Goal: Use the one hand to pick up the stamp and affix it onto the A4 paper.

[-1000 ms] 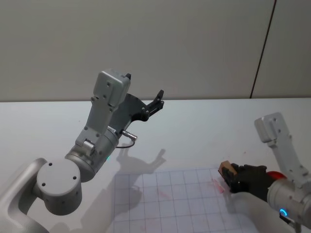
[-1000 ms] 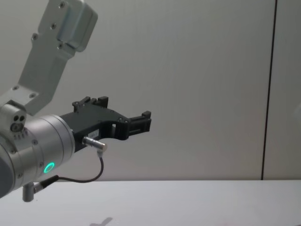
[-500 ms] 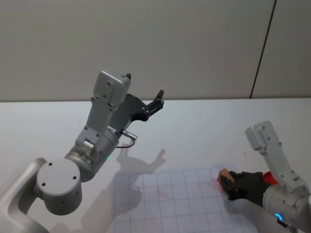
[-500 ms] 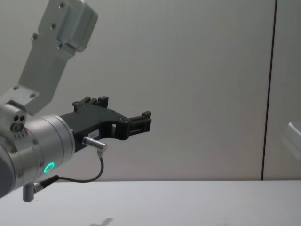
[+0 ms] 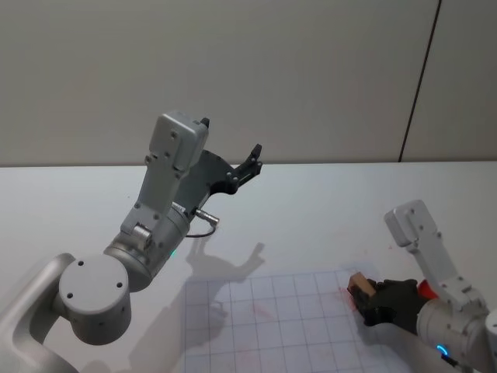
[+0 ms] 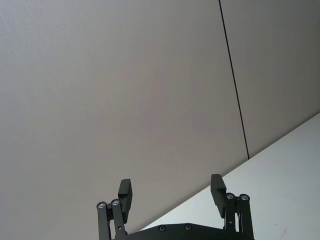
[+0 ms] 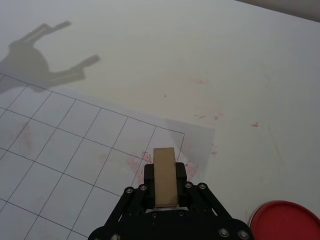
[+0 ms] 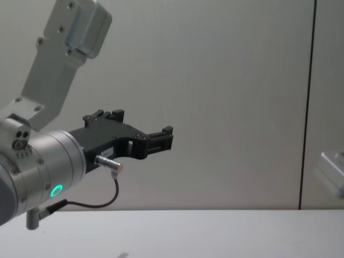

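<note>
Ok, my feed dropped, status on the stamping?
Right gripper shut on stamp, at the paper corner. Left gripper open, raised aside. Ink pad beside, nothing blocking.

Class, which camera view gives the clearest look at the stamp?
The right wrist view: the stamp sits close, gripped in the right pincer over the paper. The head view shows it small; the other views face the wall.

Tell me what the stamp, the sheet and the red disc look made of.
Stamp, held in the right gripper over the sheet's corner: pale tan matte block, likely wood. Sheet: thin white paper, printed grid, red ink smudges. Red disc: smooth, faintly glossy, probably plastic. Left gripper is raised, open, idle.
</note>
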